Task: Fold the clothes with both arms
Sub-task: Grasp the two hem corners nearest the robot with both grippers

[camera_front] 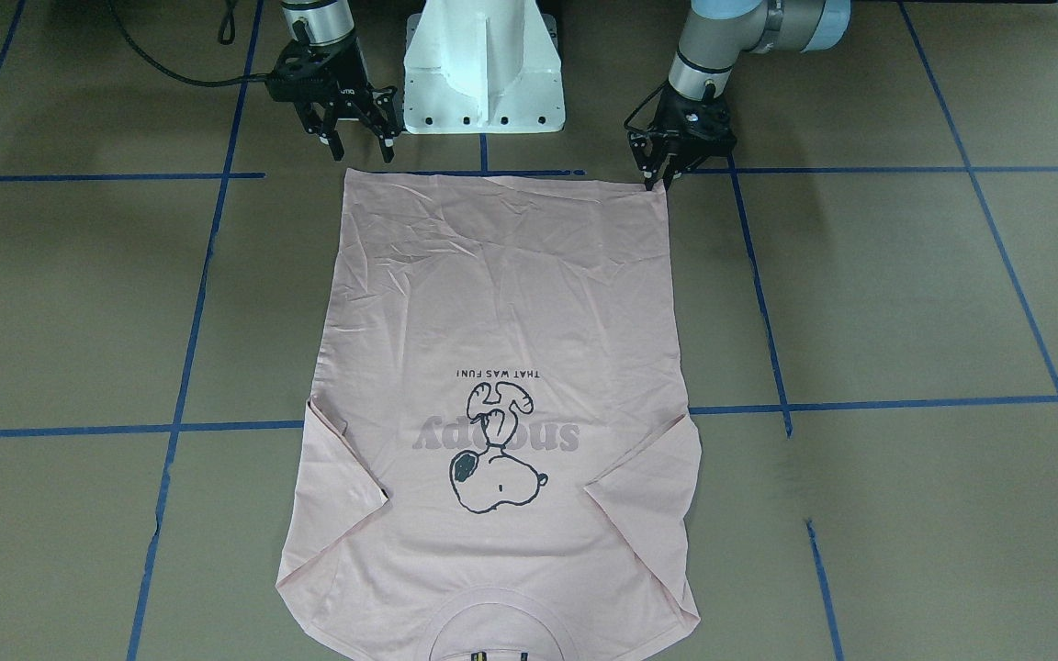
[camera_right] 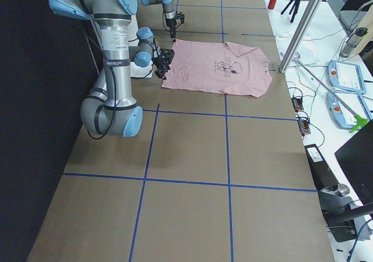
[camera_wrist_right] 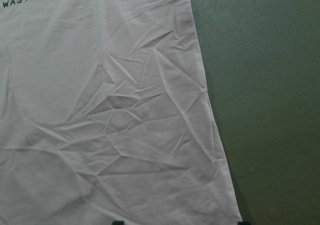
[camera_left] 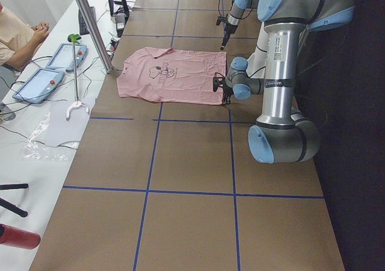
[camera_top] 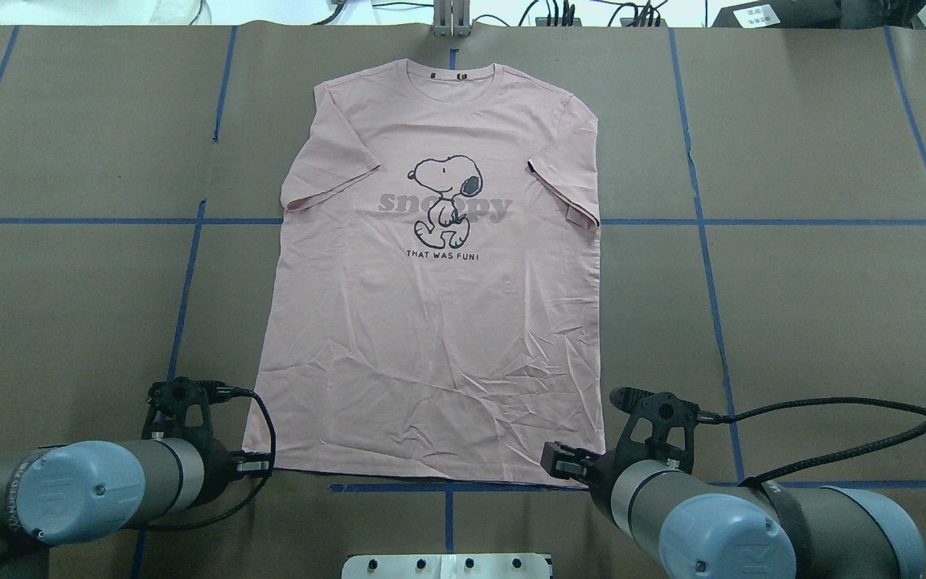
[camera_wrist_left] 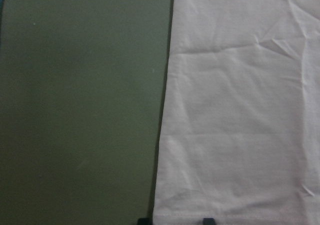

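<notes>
The pale pink T-shirt (camera_top: pixel 431 322) lies flat on the brown table, print up, collar at the far edge, hem toward me. It also shows in the front view (camera_front: pixel 501 303). My left gripper (camera_front: pixel 657 182) points down at the hem's left corner. In the left wrist view (camera_wrist_left: pixel 175 220) its fingertips stand a little apart, straddling the shirt's side edge. My right gripper (camera_front: pixel 360 149) is open wide, just above the hem's right corner. In the right wrist view (camera_wrist_right: pixel 179 222) its tips span that corner. Neither holds cloth.
The white pedestal base (camera_front: pixel 483 73) stands between the arms behind the hem. Blue tape lines (camera_top: pixel 190 265) cross the table. In the left side view a metal pole (camera_left: pixel 90 24), tablets (camera_left: pixel 36 84) and a seated operator are beyond the collar end.
</notes>
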Motion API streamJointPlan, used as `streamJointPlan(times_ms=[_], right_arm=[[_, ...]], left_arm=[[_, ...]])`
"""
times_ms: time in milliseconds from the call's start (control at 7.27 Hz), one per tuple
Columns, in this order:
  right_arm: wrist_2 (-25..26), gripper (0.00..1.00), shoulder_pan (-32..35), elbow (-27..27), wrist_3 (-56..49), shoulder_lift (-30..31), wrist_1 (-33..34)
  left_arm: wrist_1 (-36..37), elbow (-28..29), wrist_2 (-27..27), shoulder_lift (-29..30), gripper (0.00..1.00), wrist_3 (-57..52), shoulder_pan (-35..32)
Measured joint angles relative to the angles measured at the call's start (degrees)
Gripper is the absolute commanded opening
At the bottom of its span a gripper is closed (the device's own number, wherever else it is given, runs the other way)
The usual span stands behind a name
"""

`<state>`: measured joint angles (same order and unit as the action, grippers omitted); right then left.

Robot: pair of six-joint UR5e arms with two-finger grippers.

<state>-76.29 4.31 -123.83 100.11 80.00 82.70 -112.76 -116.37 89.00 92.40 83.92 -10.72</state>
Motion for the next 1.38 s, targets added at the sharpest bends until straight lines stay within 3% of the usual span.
streamJointPlan(times_ms=[413, 1376], right_arm=[[0.8, 0.63, -0.7, 0.5, 0.4, 0.2, 0.0], [3.6, 0.57, -3.4, 5.4, 3.0, 1.1, 0.2]], left_arm=[[0.0, -0.2, -0.1, 0.1, 0.00, -0.1, 0.0], [0.0, -0.8, 0.0, 0.2, 0.00, 0.0, 0.0]])
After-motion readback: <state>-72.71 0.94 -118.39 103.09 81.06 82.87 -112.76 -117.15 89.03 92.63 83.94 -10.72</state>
